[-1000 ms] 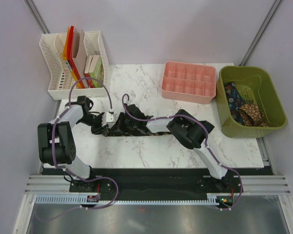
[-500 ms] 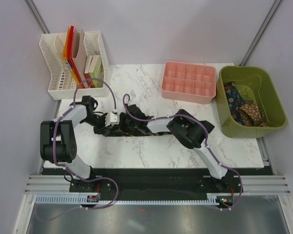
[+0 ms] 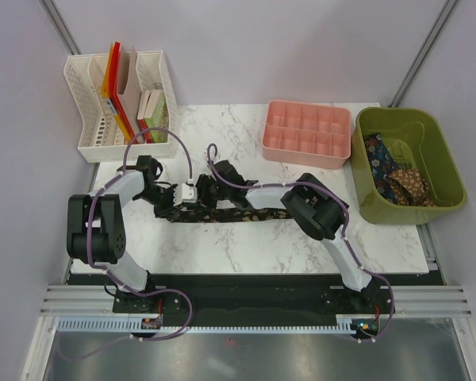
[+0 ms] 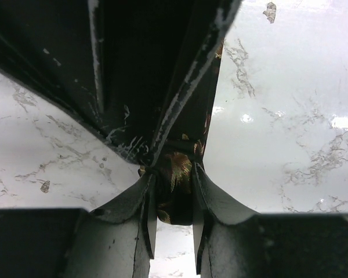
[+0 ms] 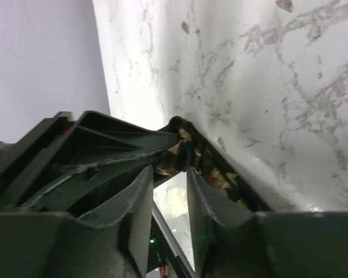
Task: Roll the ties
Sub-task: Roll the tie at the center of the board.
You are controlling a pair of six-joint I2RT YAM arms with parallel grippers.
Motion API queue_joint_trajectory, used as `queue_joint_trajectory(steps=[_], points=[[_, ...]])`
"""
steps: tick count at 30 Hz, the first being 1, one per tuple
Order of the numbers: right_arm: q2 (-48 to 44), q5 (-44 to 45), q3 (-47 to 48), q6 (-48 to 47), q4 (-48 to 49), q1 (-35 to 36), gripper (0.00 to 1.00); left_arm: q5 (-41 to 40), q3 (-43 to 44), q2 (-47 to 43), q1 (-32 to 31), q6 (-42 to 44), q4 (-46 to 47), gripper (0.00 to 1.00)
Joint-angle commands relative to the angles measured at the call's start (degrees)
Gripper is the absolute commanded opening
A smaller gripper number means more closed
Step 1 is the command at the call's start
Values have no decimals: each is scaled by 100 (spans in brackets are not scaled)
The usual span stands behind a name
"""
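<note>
A dark tie (image 3: 250, 214) with gold-brown flowers lies in a strip across the middle of the marble table (image 3: 222, 246). My left gripper (image 3: 186, 205) and right gripper (image 3: 204, 198) meet nose to nose at the tie's left end. In the left wrist view the gripper (image 4: 173, 174) is shut on the folded end of the tie (image 4: 180, 165), which fills the gap between its fingers. In the right wrist view the gripper (image 5: 168, 171) pinches the tie's edge (image 5: 220, 176) at its tips, with the table showing between the fingers behind them.
A green bin (image 3: 440, 135) at the right holds more patterned ties (image 3: 401, 181). A pink compartment tray (image 3: 305, 133) stands at the back. A white file organizer (image 3: 91, 103) with books stands at the back left.
The right gripper has risen a little at the tie's left end. More of the tie now shows past the right arm.
</note>
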Motion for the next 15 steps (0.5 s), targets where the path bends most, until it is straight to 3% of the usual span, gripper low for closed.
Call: queue_joint_trajectory(steps=[1, 15], points=[[-303, -111, -62, 23, 236, 56, 41, -281, -165, 348, -81, -150, 40, 30], [224, 241, 141, 182, 518, 275, 45, -211, -148, 277, -89, -150, -22, 31]])
